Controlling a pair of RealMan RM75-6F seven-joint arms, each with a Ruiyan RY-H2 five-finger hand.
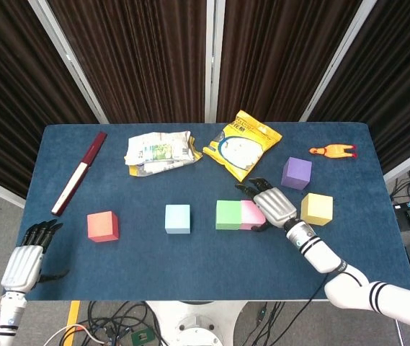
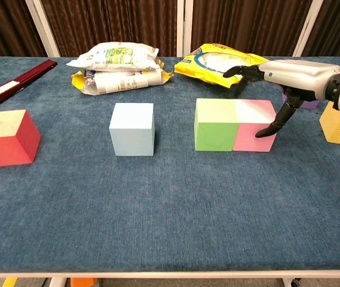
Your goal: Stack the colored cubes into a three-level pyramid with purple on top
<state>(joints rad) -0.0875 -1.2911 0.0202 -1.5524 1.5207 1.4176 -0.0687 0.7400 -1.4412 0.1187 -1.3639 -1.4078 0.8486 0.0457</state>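
Far left of the green cube [image 1: 228, 215], over the near left corner of the desk [image 1: 190, 267]: left robot hand [image 1: 23, 261], fingers apart, nothing held. Left of the green cube and farther back: a long red-and-white box [image 1: 79, 173], closed, contents not shown. Well left of the green cube, in the same row: red cube [image 1: 102, 225], alone and flat on the cloth. Near the green cube on its left, with a clear gap: light blue cube [image 1: 177, 218]. Behind the green cube and to its left: a crumpled packet [image 1: 160, 151], contents impossible to tell. Just behind the green cube: a yellow bag [image 1: 242, 144], sealed or not could not be told, nothing seen spilling out. Touching the green cube's right face: pink cube [image 1: 251, 214], not held by the open right robot hand [image 1: 271, 205], fingers raised behind it and thumb against the near right edge. Right of the green cube and farther back: purple cube [image 1: 296, 173]. Right of the green cube, beyond the pink one: yellow cube [image 1: 316, 209]. Far right and behind the green cube: a small orange toy [image 1: 332, 151]. Judged as barely begun: only two base cubes joined, a third needed beside them, nothing lifted onto a second level, purple left for last.
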